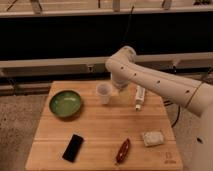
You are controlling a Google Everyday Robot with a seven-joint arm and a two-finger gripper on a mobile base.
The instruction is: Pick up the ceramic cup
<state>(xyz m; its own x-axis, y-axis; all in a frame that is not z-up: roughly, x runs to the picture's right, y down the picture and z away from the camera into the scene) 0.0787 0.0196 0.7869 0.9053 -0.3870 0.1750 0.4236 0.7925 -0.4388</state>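
At the surface's (100, 131) near edge: black phone (73, 147), brown oblong item (123, 150), pale packet (152, 138). Further back: green bowl (65, 104) left, white tube (140, 97) right. Ceramic cup (104, 93) upright between them; gripper (118, 84) just right of it, jaws spread.

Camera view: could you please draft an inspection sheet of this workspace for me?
surface: wooden table, things spread apart on it.
job's things: ceramic cup upright near the back edge, not held.
clutter: green bowl at left; white tube at right; black flat device, reddish-brown oblong item and pale packet in front.
grippers: gripper open, just right of the cup, holding nothing.
cables: dark cable beside the table's right edge.
surroundings: speckled floor; dark wall with rails behind.
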